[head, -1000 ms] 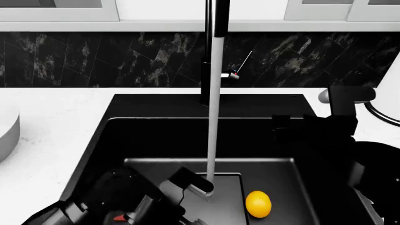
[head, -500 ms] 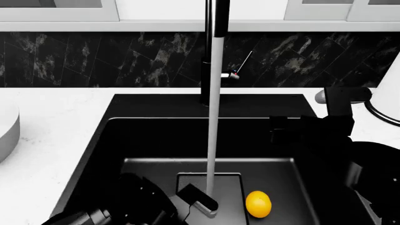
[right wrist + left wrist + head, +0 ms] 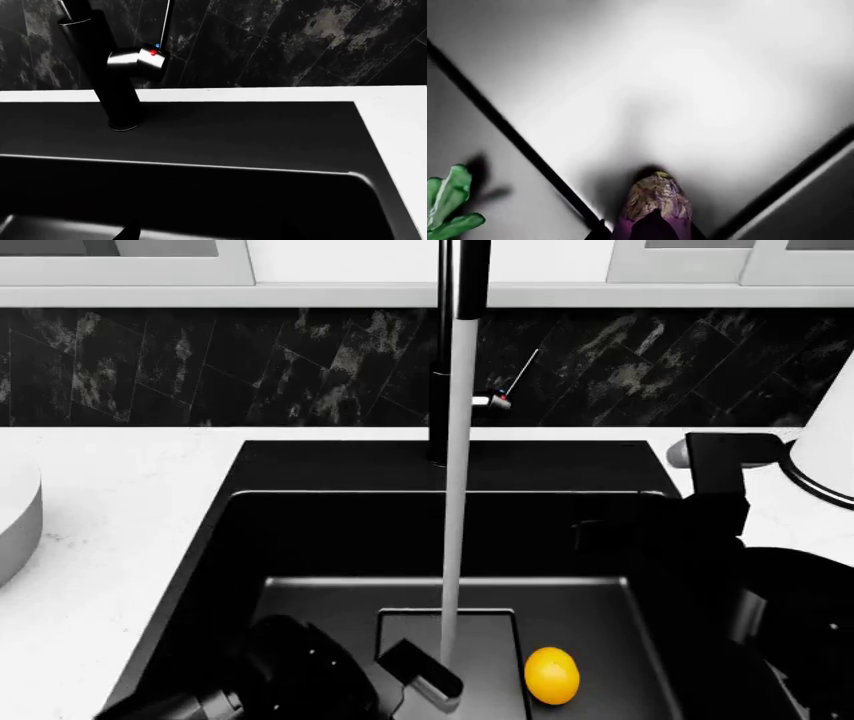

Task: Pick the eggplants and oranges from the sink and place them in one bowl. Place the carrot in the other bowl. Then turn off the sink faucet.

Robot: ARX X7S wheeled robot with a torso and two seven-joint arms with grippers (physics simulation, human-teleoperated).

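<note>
The eggplant (image 3: pixel 654 207), purple with a brownish cap, lies on the sink floor (image 3: pixel 694 100) right at my left gripper (image 3: pixel 650 235). A dark finger sliver shows on each side of it. The carrot's green top (image 3: pixel 447 205) shows off to one side. In the head view my left gripper (image 3: pixel 420 680) is low in the sink (image 3: pixel 334 530), beside the water stream. The orange (image 3: pixel 551 676) rests on the floor panel to its right. My right gripper (image 3: pixel 601 535) hangs over the sink's right side, dark against dark. The faucet (image 3: pixel 451 350) runs, and its lever (image 3: pixel 141 57) has a red mark.
A grey bowl's edge (image 3: pixel 14 520) shows on the white counter at far left. A white rounded vessel (image 3: pixel 827 430) stands at far right behind my right arm. A dark marbled backsplash (image 3: pixel 200 370) closes the back.
My left gripper has sunk lower into the sink and toward the front edge, beside the water stream. The right arm has shifted slightly. The orange has not moved.
</note>
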